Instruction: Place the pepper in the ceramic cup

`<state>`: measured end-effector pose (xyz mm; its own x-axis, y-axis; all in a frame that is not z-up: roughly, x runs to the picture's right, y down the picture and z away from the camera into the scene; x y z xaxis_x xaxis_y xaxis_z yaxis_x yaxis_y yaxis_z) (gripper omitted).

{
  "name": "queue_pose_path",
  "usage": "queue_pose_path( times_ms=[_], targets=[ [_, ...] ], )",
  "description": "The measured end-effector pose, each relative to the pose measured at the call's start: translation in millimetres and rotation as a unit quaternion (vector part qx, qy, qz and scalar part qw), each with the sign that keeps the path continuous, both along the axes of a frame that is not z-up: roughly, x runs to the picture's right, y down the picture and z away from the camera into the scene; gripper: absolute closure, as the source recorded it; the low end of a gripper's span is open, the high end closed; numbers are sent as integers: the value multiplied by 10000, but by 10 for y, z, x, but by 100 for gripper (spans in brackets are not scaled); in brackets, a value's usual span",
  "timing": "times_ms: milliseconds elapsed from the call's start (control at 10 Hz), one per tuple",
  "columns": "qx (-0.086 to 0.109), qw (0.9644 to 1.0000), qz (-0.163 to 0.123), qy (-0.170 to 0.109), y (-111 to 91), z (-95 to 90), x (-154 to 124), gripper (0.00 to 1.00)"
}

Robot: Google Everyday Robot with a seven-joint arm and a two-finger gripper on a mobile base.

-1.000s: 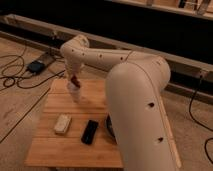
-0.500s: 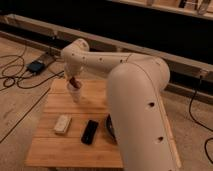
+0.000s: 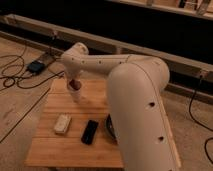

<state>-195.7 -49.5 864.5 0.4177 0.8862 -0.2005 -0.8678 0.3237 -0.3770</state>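
The ceramic cup (image 3: 76, 95) is small and pale cream. It stands upright on the far left part of the wooden table (image 3: 55, 150). My gripper (image 3: 74, 82) hangs right over the cup's mouth, at the end of the white arm that reaches in from the right. A dark red bit, the pepper (image 3: 74, 85), shows inside the cup's mouth. I cannot tell whether it is held or rests in the cup.
A small cream-white block (image 3: 62, 123) and a black remote (image 3: 90, 131) lie on the table's near half. A black bowl (image 3: 109, 128) is partly hidden behind my arm. Cables and a dark box (image 3: 36, 66) lie on the floor to the left.
The gripper has stayed over the cup, shifting only slightly. The things on the table have not moved.
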Motion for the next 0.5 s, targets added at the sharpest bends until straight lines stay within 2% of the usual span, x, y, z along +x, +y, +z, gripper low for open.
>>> queue_pose_path(
  times_ms=[200,500],
  targets=[
    [68,10000,45,22,2,13,-7,20],
    [121,9999,108,24,8,3,-22,20]
  ],
)
